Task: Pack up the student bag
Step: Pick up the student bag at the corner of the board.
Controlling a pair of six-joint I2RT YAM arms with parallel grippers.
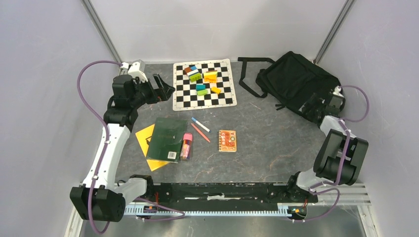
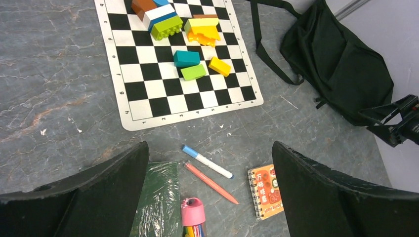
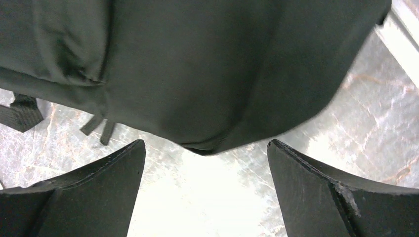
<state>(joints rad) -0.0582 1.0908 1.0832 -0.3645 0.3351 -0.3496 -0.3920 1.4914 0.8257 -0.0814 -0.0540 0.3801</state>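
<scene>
- Student bag point(image 1: 296, 84): lies slumped on table point(image 1: 267, 148), right of checkered mat point(image 1: 225, 97); near but not touching. One strap loop trails toward mat's right edge.
- Bag judged soft, floppy; matte black woven fabric. Prob. light while empty, but expected to sag and fold when lifted; mouth unlikely to stay open unaided. Zip not made out.
- Hold pts suggested: strap webbing, or a pinched fold at an edge. Flat panel likely to slip.
- R gripper point(image 3: 205, 143): jaws wide apart, nothing held; poised over bag's edge on side away from mat.
- L gripper point(image 2: 210, 148): jaws spread, empty; raised beside mat's left edge.
- In front of mat: stiff flat green notebook point(image 1: 167, 138), thin marker point(image 1: 200, 124), small spiral notepad point(image 1: 228, 140).
</scene>
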